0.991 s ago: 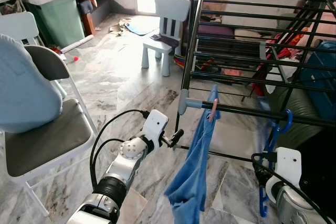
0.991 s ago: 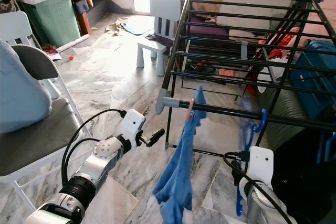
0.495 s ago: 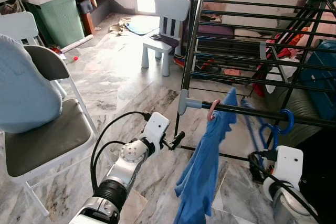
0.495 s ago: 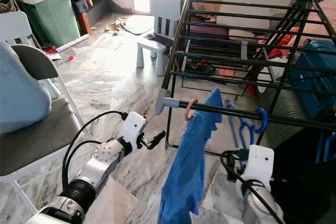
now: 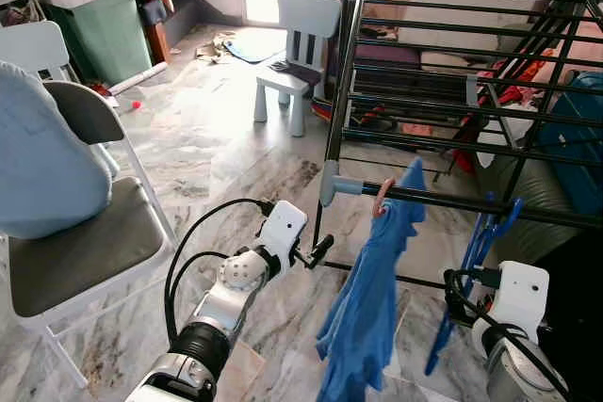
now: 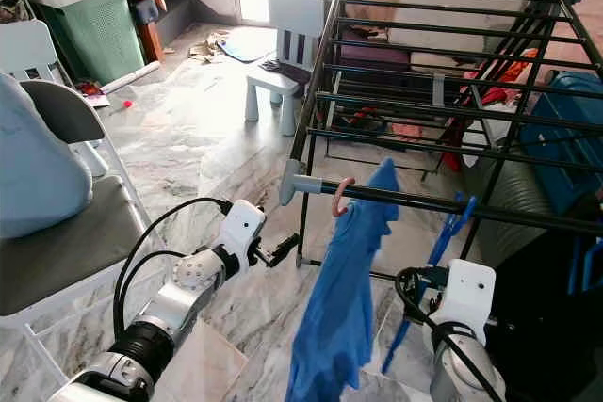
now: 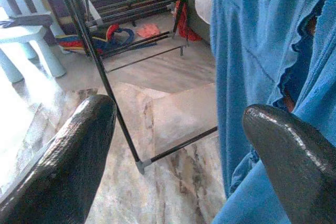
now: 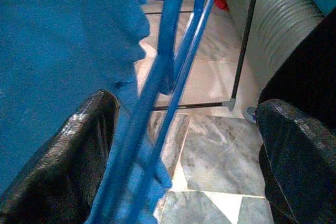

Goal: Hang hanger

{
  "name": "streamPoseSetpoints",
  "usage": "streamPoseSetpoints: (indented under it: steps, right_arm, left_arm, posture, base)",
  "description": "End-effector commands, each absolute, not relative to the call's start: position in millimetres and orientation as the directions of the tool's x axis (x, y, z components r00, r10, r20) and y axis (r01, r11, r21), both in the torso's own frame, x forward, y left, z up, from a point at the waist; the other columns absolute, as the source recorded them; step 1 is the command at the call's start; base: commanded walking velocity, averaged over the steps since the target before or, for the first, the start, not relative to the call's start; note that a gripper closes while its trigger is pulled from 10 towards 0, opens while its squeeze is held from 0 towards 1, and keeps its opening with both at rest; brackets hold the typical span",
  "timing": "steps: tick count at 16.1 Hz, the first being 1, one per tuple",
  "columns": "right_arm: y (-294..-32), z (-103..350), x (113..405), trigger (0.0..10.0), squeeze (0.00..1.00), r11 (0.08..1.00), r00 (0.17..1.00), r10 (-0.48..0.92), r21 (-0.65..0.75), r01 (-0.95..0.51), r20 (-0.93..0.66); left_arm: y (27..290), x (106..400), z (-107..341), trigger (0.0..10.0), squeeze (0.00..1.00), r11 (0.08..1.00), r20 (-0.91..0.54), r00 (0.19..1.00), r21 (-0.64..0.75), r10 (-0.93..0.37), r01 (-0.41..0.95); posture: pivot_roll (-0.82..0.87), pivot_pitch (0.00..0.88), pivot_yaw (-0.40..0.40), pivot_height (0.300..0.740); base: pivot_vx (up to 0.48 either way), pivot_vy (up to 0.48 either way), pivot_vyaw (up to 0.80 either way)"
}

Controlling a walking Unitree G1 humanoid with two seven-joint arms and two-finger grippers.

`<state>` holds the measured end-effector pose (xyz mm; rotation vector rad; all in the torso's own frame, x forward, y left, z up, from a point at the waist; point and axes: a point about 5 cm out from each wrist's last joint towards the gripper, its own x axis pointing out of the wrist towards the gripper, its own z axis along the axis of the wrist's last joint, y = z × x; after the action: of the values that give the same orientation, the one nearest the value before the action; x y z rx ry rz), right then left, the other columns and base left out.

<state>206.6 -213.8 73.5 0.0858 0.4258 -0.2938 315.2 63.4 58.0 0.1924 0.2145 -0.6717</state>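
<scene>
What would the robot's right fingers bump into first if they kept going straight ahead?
Probably the bare blue plastic hanger, which hangs slanted between the open fingers of the right gripper. Depth is hard to judge; the blue shirt hangs just beside it.

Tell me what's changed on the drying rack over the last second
The blue garment on its pink hanger swung a little in place on the front rail and now hangs straighter. The empty blue hanger tipped over and now slants down to the left, between the fingers of the open right gripper. The left gripper stays open near the garment, holding nothing. The rack itself hasn't moved.
</scene>
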Motion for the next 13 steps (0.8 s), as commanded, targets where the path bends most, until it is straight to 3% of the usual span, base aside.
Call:
streamPoseSetpoints:
  steps: [1,4,5,6,7,13]
  right_arm:
    - [-214.5,79.4,207.0,10.0,1.0,0.952,0.88,-0.274,0.02,0.305,-0.388]
    - [-212.9,79.2,207.6,10.0,1.0,0.955,0.882,-0.264,0.024,0.297,-0.39]
    - [-212.5,79.2,207.5,10.0,0.95,0.955,0.882,-0.263,0.024,0.295,-0.39]
    - [-212.4,79.1,207.2,10.0,0.53,0.956,0.883,-0.262,0.021,0.293,-0.39]
    - [-212.7,78.9,206.7,10.0,0.0,0.956,0.882,-0.263,0.019,0.293,-0.391]
    - [-217.9,78.6,205.2,10.0,0.0,0.941,0.865,-0.304,0.012,0.337,-0.398]
  left_arm:
    - [61.8,315.4,60.6,10.0,0.0,0.762,-0.246,0.763,0.122,-0.598,0.636]
    - [60.3,315.7,61.2,10.0,0.0,0.76,-0.245,0.762,0.128,-0.599,0.638]
    - [60.1,315.6,61.1,10.0,0.0,0.759,-0.245,0.763,0.129,-0.599,0.638]
    - [60.2,315.3,60.4,10.0,0.0,0.761,-0.247,0.764,0.129,-0.596,0.635]
    - [59.5,314.5,59.8,10.0,0.0,0.761,-0.248,0.763,0.128,-0.597,0.636]
    - [57.6,313.8,59.0,10.0,0.0,0.756,-0.25,0.759,0.128,-0.601,0.642]
  posture:
    - [-0.03,0.0,-0.019,0.74]
    - [-0.03,0.0,-0.022,0.74]
    - [-0.03,0.0,-0.021,0.74]
    - [-0.03,0.0,-0.022,0.74]
    - [-0.04,0.0,-0.022,0.74]
    - [-0.04,0.0,-0.021,0.74]
  base:
    - [-0.251,0.0,0.0]
    - [-0.271,0.0,0.0]
    - [-0.349,0.0,0.0]
    - [-0.364,0.0,0.0]
    - [-0.364,0.0,0.0]
    - [-0.361,0.0,0.0]
